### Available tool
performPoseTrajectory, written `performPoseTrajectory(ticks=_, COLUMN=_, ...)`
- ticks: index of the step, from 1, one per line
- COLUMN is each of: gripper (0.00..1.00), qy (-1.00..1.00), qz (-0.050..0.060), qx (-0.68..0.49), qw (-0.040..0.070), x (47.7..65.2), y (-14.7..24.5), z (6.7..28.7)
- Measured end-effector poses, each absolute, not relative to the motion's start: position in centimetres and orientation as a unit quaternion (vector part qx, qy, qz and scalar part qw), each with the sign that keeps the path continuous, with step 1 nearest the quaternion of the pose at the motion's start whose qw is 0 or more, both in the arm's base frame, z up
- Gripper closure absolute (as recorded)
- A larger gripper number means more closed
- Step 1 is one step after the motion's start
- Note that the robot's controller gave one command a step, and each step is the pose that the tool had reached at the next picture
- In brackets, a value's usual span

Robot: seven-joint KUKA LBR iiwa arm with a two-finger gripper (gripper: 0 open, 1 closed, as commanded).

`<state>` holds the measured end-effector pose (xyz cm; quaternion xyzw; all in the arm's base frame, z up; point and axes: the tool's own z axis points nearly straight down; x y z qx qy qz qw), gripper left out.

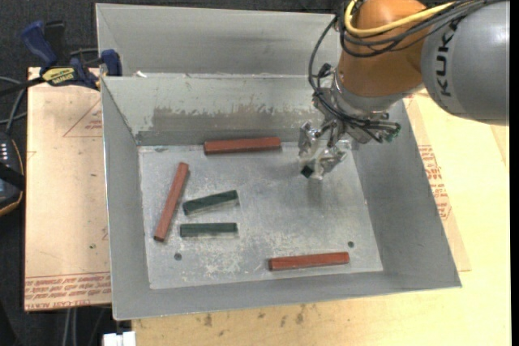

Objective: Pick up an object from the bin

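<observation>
Five slim bars down on the floor of the bin (292, 211), all lying flat, none touching. Up by the far wall, the back reddish-brown bar (242, 146) lies crosswise, nearly level. Over on the left, the left reddish-brown bar (172, 202) runs steeply, top end leaning right. Just beside it, two darker ones: the upper green bar (210, 202), right end a touch higher, and the lower green bar (208, 229), level beneath it, close but apart. Near the front edge, right of centre, the front reddish-brown bar (309, 261) lies level, well apart from the others.
</observation>
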<state>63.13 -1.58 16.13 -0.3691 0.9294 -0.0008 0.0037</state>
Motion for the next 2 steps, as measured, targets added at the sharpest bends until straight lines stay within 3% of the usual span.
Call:
performPoseTrajectory(ticks=1, gripper=1.0, qy=0.918, qz=0.003, qx=-0.397, qw=-0.001, x=58.1, y=-2.9, z=13.9)
performPoseTrajectory(ticks=2, gripper=1.0, qy=0.925, qz=0.0, qx=-0.381, qw=0.002, x=60.9, y=2.0, z=34.9)
